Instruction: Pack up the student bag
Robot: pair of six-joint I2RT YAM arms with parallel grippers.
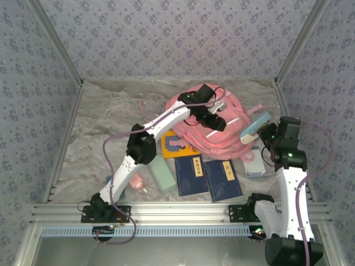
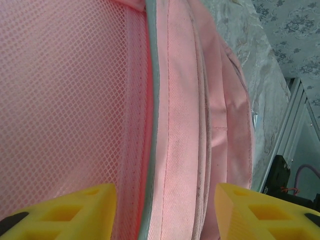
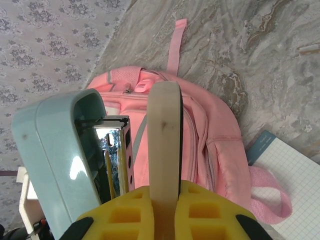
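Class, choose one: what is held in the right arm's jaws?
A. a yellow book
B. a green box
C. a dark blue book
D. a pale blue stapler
D: the right jaws are shut on the pale blue stapler, held beside the bag.

Large soft pink fabric backpack (image 1: 237, 112), lying slumped at the far centre-right of the grey marbled bench (image 1: 111, 111); pale grey piping along its seams, mesh panel on one face, pink straps trailing outward.
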